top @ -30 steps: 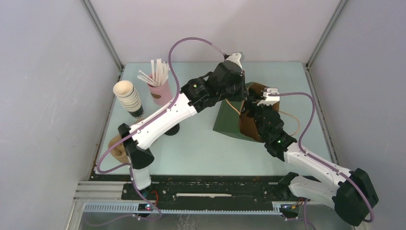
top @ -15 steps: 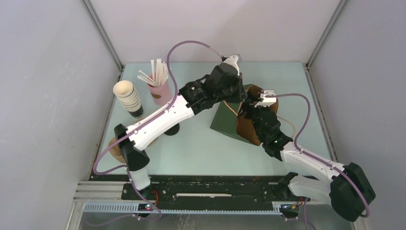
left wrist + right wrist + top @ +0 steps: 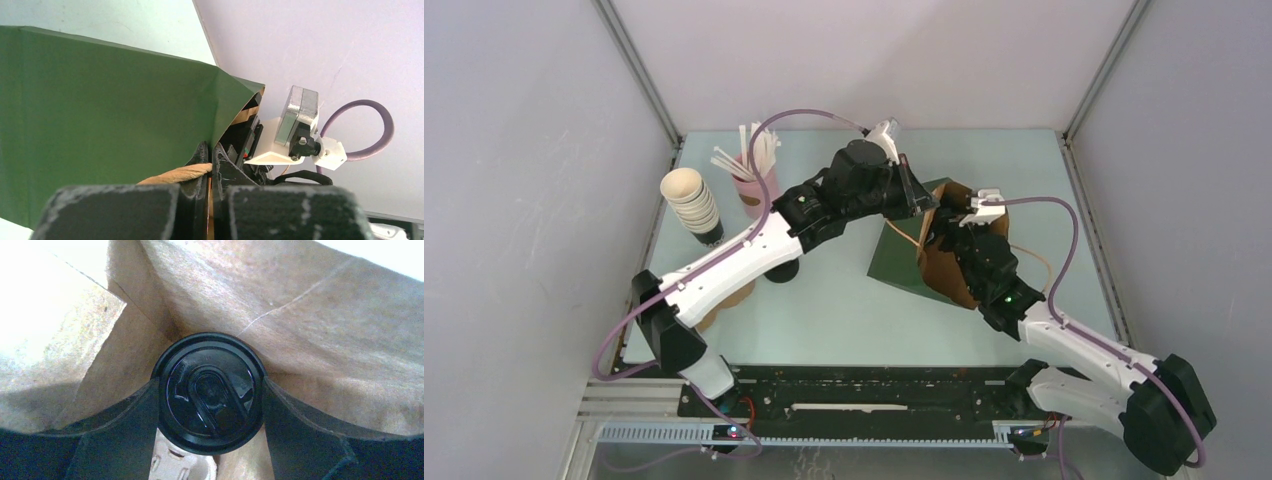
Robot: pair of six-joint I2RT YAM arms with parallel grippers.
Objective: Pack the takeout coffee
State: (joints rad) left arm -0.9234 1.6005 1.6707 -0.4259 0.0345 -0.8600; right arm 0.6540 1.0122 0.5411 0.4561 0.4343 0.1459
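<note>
The green paper bag (image 3: 892, 252) with a brown inside stands at the table's middle right, its mouth open. My left gripper (image 3: 921, 207) is shut on the bag's near rim and tan handle (image 3: 176, 174), with the green wall (image 3: 100, 100) beside it. Inside the bag, my right gripper (image 3: 208, 400) is shut on the takeout coffee (image 3: 208, 392). Its fingers (image 3: 125, 430) press both sides under the round black lid. From above, the right wrist (image 3: 969, 245) reaches into the bag and hides the cup.
A stack of lidless cups (image 3: 692, 205) and a pink holder of white sticks (image 3: 759, 182) stand at the back left. A squat pile of black lids (image 3: 782, 271) sits under the left arm. Pale moulded cardboard (image 3: 182, 465) shows below the cup.
The left arm has turned its gripper at the bag's rim, but the bag stands much as before. The right wrist has barely moved, staying inside the bag.
</note>
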